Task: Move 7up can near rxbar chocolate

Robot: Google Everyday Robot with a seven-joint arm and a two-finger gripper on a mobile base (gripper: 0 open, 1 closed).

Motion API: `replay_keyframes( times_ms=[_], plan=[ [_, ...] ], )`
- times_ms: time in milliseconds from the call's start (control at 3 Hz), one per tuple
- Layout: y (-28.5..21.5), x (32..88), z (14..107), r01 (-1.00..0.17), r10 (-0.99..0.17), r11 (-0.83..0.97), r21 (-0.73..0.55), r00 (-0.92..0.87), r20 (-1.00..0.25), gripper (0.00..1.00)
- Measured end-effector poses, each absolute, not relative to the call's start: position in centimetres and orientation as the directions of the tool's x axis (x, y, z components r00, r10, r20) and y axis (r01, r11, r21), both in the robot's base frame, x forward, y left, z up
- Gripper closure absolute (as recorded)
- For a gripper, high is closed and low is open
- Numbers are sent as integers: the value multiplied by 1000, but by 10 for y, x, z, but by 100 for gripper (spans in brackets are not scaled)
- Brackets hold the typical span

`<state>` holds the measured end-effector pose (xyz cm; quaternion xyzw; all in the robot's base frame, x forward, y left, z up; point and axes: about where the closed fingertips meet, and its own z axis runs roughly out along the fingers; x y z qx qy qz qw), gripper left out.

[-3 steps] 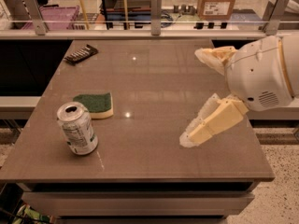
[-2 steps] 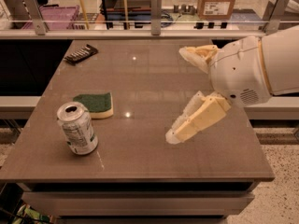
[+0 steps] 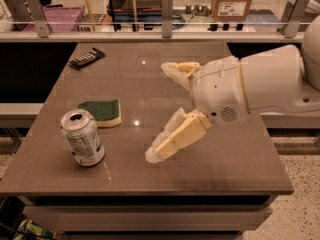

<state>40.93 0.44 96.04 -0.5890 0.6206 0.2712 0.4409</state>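
Where the brown worktop (image 3: 225, 159) meets its left front corner, the 7up can (image 3: 82, 137) stands up on its bottom. It is small and silver, with a white and green label and tiny writing on the side. Its top has a dark hole, and I cannot tell if any drink is inside. Nothing touches the can.

Far behind it, near the back left corner, lies the rxbar chocolate (image 3: 86, 57). It is flat, dark and has pale stripes. The can and the bar are well apart.

Between them, but closer to the can, lies a yellow sponge (image 3: 101, 111) with a green top. It is just behind the can and a bit to the right.

Next comes the gripper (image 3: 157, 112), over the middle of the worktop. Its two pale fingers (image 3: 175, 139) are spread wide and hold nothing. One finger points left near the back, and the other slants down toward the front. The gap between them faces the can, but they are not touching it. The big white arm (image 3: 260, 89) reaches in from the right side.

Behind the worktop, past a rail, sits a purple crate (image 3: 60, 16) on the left and a cardboard box (image 3: 230, 4) on the right. I cannot tell what is in them.

Since a moment ago, the gripper has slid further left, closer to the can. The can, the sponge and the bar have stayed where they were.
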Motion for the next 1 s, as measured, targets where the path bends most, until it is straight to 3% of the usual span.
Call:
replay_keyframes(
  times_ms=[1000],
  plan=[
    [70, 397, 928, -966, -309, 223, -134, 60, -949, 0]
  ],
)
